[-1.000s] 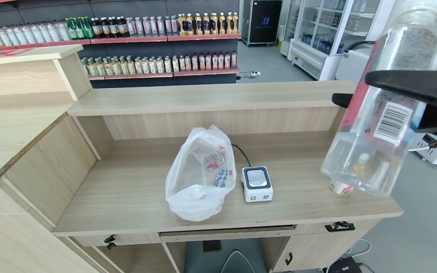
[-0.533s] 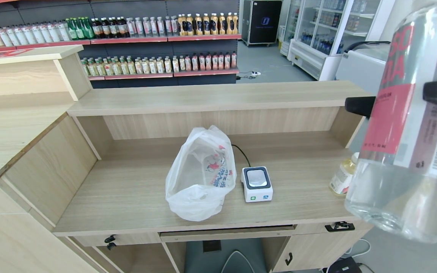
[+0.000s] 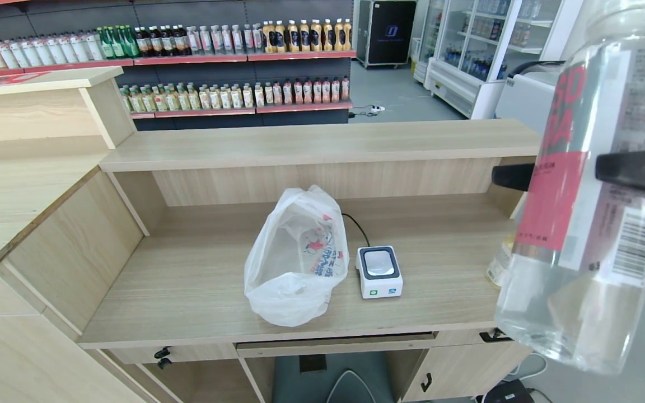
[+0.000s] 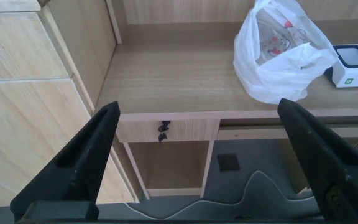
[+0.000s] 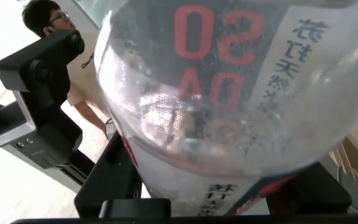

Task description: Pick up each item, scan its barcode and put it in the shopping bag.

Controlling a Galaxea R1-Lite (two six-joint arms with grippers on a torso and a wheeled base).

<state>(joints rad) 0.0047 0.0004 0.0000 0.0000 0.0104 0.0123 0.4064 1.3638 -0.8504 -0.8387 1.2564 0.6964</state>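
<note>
My right gripper (image 3: 580,170) is shut on a big clear soda bottle (image 3: 585,224) with a pink label and a barcode, held nearly upright in the air above the counter's right end. From the right wrist the bottle (image 5: 229,93) sits between the dark fingers (image 5: 123,180). The white plastic shopping bag (image 3: 297,257) stands with its mouth spread at the counter's middle, the white barcode scanner (image 3: 379,271) just right of it. A small yellowish bottle (image 3: 497,266) stands on the counter, partly hidden behind the held one. My left gripper (image 4: 199,109) hangs open, off the counter's front left, with the bag (image 4: 278,53) and scanner (image 4: 353,62) beyond.
The wooden counter (image 3: 188,280) has a raised ledge (image 3: 300,145) along its back and a side wall (image 3: 76,246) on the left. A black cable (image 3: 356,224) runs from the scanner to the back. Shelves of drinks (image 3: 188,45) stand far behind.
The held bottle went from tilted to nearly upright and came closer to the head camera, then shifted a little left and down. Bag and scanner stayed put.
</note>
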